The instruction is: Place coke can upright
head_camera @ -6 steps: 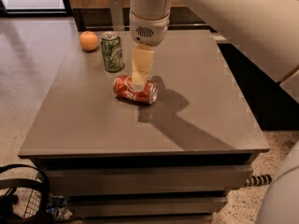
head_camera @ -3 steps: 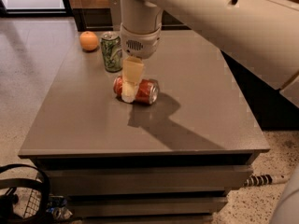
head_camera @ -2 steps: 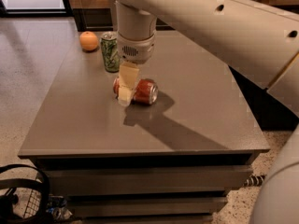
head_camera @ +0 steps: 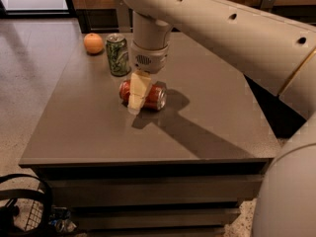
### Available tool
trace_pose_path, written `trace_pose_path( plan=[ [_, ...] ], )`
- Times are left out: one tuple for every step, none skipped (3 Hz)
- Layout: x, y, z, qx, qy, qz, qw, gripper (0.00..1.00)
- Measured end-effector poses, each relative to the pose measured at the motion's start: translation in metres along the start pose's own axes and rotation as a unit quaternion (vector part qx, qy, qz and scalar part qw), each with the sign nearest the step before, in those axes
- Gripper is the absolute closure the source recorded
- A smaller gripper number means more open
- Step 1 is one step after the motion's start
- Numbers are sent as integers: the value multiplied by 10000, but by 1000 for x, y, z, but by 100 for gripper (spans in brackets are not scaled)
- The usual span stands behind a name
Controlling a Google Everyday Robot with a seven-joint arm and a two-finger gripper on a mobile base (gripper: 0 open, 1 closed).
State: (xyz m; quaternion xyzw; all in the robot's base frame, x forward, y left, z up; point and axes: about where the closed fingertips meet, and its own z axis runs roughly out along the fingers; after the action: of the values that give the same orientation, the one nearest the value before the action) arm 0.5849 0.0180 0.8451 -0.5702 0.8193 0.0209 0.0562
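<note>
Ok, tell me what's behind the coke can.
Behind the coke can, lying on its side, stands a green can upright, with an orange further back left. The gripper hangs over the coke can, covering its middle and the table just behind it.

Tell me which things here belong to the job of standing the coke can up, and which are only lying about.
For the job: coke can, lying on its side on the table; claw, down at the can.
Just lying about: green can, upright; orange.
</note>
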Motion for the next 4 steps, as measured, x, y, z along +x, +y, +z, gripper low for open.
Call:
trace_pose_path(
  plan=[
    [1,-3,5,-26,-29,88,10000,16],
    [-1,-4,9,-47,-24,108,9999,38],
    [-3,-4,11,-41,-39,104,9999,62],
    [-4,-4,12,-37,-51,100,9999,85]
  ],
)
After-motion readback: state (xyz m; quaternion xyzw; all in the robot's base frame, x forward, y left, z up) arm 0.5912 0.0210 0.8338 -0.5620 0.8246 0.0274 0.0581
